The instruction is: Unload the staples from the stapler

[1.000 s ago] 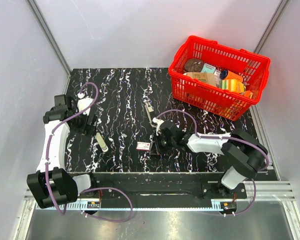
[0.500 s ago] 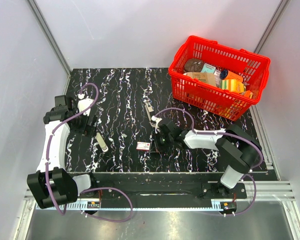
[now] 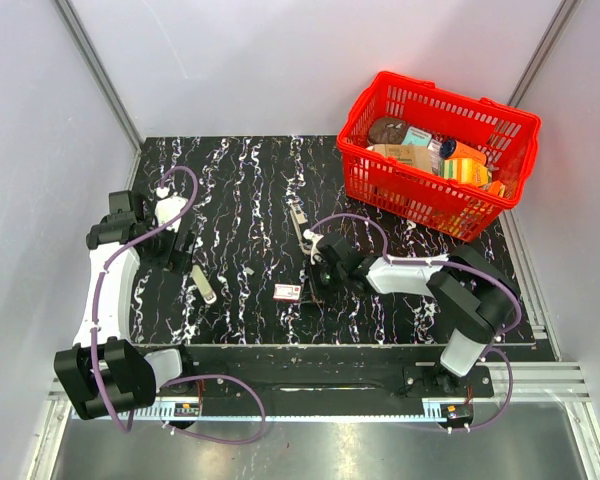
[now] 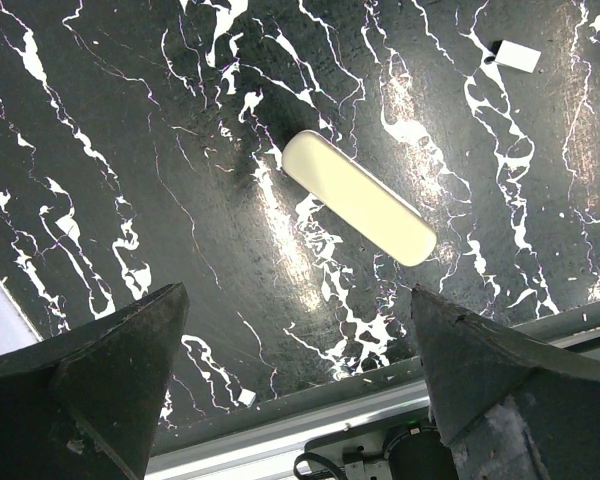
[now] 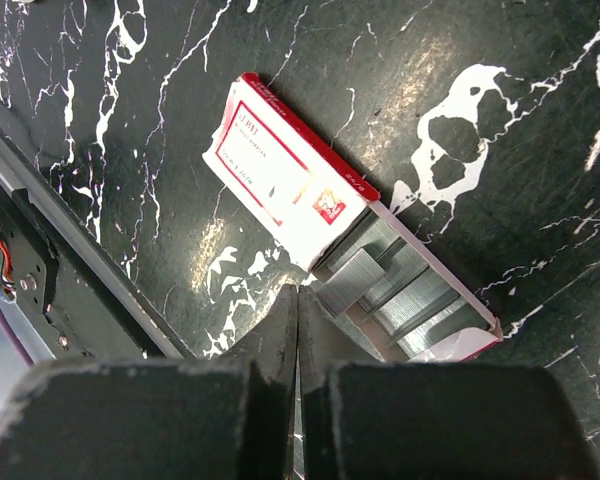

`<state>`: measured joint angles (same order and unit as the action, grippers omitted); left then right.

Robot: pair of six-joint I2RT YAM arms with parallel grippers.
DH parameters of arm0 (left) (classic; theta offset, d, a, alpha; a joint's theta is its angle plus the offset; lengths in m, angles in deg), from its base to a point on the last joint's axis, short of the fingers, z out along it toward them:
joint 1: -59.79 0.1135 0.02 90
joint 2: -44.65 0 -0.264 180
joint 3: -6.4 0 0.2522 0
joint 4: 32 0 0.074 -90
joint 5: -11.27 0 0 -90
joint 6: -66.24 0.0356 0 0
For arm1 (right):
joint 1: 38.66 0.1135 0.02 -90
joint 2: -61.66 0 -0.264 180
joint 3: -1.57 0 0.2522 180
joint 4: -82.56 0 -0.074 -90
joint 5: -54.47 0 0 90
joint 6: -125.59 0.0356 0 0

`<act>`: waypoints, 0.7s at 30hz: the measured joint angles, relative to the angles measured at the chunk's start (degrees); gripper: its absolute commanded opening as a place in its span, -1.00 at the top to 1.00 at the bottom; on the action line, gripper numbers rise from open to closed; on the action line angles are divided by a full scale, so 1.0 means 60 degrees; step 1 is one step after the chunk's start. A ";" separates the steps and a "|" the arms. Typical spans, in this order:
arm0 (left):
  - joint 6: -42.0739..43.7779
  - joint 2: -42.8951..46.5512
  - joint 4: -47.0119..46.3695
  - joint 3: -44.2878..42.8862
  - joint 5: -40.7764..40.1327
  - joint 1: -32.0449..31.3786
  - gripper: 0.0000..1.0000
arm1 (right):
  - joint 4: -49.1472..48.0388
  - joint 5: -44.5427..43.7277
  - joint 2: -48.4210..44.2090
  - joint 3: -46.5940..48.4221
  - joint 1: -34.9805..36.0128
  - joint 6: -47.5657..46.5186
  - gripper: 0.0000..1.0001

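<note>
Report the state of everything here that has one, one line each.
left gripper: open wide, empty.
right gripper: shut, empty, tips beside the staple box.
staple box: slid partly open, staples showing.
cream bar: lying flat, untouched.
stapler: lying apart from both grippers; open or closed unclear.
red basket: upright, holding groceries.

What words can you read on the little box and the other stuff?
Staple box: a white label with a red border and lines of print, too blurred to read.
Packages in the red basket: labels too small to read.
Cream bar: no writing shows on it.
No word or number here can be quoted.
</note>
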<state>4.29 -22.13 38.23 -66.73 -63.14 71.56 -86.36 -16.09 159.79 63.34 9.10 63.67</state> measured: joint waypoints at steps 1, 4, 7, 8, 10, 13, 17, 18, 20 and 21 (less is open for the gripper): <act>0.0007 0.0004 0.0000 0.0000 0.0000 0.0000 -0.98 | 0.0004 0.0036 0.0018 0.0000 -0.0025 0.0000 1.00; 0.0036 0.0015 -0.0029 0.0069 0.0000 0.0000 -0.98 | 0.0000 0.0204 0.0091 0.0000 -0.0142 0.0000 1.00; 0.0044 0.0018 -0.0033 0.0157 0.0000 0.0000 -0.98 | -0.0004 0.0313 0.0135 0.0000 -0.0270 0.0000 1.00; 0.0047 0.0018 -0.0036 0.0171 0.0000 0.0000 -0.98 | -0.0004 0.0390 0.0149 0.0000 -0.0302 -0.0004 1.00; 0.0066 0.0055 -0.0040 0.0171 0.0000 0.0000 -0.98 | -0.0004 0.0455 0.0153 0.0000 -0.0328 -0.0025 1.00; 0.0076 0.0127 -0.0044 0.0171 0.0000 0.0000 -0.98 | -0.0007 0.0514 0.0149 0.0000 -0.0331 -0.0080 1.00; 0.0084 0.0175 -0.0058 0.0171 0.0000 -0.0007 -0.98 | -0.0160 0.0678 0.0033 -0.0087 -0.0335 -0.0138 1.00; 0.0084 0.0175 -0.0062 0.0171 0.0000 -0.0018 -0.98 | -0.0197 0.0685 -0.0080 -0.0175 -0.0339 -0.0138 1.00; 0.0084 0.0175 -0.0066 0.0171 0.0004 -0.0047 -0.98 | -0.0295 0.0692 -0.0313 -0.0339 -0.0364 -0.0135 1.00; 0.0084 0.0175 -0.0066 0.0171 0.0004 -0.0069 -0.98 | -0.0350 0.0696 -0.0404 -0.0401 -0.0382 -0.0131 1.00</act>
<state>4.79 -21.08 37.84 -65.71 -63.12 71.14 -88.46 -11.91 157.36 60.93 6.81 62.88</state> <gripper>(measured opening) 0.988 0.007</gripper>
